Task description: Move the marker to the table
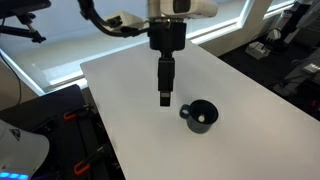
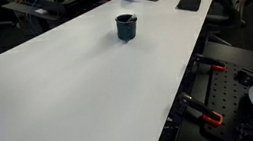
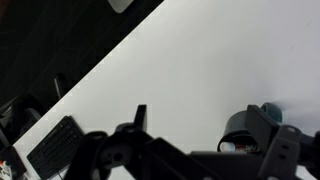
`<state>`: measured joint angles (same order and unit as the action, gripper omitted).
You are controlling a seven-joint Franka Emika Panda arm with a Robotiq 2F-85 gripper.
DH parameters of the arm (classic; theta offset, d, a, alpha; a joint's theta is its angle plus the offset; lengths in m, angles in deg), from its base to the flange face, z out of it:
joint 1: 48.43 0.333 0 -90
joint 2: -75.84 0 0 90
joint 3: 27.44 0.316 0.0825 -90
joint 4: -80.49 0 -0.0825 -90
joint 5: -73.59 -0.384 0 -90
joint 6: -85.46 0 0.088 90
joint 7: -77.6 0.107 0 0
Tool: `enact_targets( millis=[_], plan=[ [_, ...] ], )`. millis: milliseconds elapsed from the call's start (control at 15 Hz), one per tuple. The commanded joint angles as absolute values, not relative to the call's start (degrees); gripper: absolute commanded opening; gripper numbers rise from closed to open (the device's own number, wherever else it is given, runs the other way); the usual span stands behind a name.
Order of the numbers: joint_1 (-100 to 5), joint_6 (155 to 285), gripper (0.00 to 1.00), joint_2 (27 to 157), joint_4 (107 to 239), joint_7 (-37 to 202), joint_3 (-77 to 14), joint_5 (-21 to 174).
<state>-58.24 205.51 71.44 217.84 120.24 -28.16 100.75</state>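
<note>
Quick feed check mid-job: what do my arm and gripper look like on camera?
In an exterior view the arm has white, rounded housings, with a black cable looping beside it. The gripper is all black, a blocky body narrowing downward. The wrist view shows slim black fingers on linkage bars. No markings are legible.

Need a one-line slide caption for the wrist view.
Wrist view: open gripper above the white table, dark mug beside one finger.
</note>
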Motion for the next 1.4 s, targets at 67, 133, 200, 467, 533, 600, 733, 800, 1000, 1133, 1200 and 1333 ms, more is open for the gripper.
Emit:
enact_targets(
  millis=[67, 133, 200, 467, 533, 600, 733, 800, 1000, 1133, 1200, 1333],
  plan=[
    [-57.04, 205.36, 1.0, 71.41, 217.76, 120.26, -29.36, 100.8],
    [-57.13, 205.33, 1.0, 72.53, 217.02, 120.92, -29.46, 101.37],
    [-57.24, 205.22, 1.0, 73.95, 216.04, 121.37, -29.7, 101.61],
    [-57.24, 204.82, 1.0, 78.52, 212.51, 120.87, -31.3, 101.27],
    [-57.15, 204.42, 1.0, 79.83, 211.33, 119.92, -31.79, 100.69],
    [-57.09, 204.12, 1.0, 81.12, 210.06, 118.72, -32.3, 100.04],
    [-57.02, 203.95, 1.0, 83.73, 207.37, 115.91, -33.24, 99.06],
    [-56.97, 203.63, 1.0, 84.99, 205.94, 114.49, -33.65, 98.56],
    [-56.31, 205.11, 1.0, 84.78, 206.87, 113.96, -34.88, 98.31],
    [-56.24, 204.88, 1.0, 86.22, 205.32, 113.08, -35.23, 97.85],
    [-56.19, 204.8, 1.0, 86.43, 205.13, 112.94, -35.24, 97.79],
    [-56.11, 204.69, 1.0, 86.45, 205.06, 112.83, -35.22, 97.76]
  ],
)
